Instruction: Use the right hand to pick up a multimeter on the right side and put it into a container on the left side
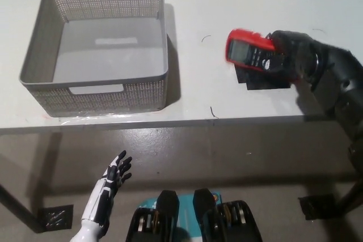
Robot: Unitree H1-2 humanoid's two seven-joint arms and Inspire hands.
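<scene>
A red multimeter [245,51] with a dark screen and keypad is tilted above the white table [227,4] at the right. My black right hand [285,56] is shut on its right end, and its left end is raised off the surface. A grey perforated basket [96,92] stands at the left of the table with nothing inside. My white left hand [111,181] rests open below the table's front edge at the lower left.
A black rectangular pad [266,81] lies on the table just under the multimeter. The table's front edge [170,124] runs across the middle of the picture, with grey floor below it. A dark table-leg foot [55,216] shows at the lower left.
</scene>
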